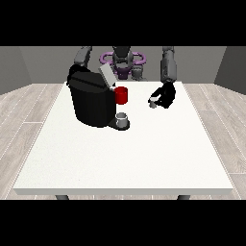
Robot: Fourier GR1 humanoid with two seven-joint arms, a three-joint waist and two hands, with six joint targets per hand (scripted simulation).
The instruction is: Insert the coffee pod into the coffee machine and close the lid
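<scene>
The hand at the view's right (165, 94) curls around a small grey coffee pod (153, 101) above the tabletop (125, 153). The coffee machine (91, 101) stands apart, lid (106, 75) raised. The other hand is hidden.

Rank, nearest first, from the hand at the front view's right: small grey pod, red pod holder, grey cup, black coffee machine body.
1. Small grey pod, at the black hand's fingers.
2. Red pod holder, leftward.
3. Grey cup, below the holder.
4. Black coffee machine body, farthest left.

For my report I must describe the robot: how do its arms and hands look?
Both arms are grey, built of rounded segments. The hand at the view's right is black and bulky, darker than its forearm. The other arm disappears behind the black coffee machine, so its hand is hidden.
</scene>
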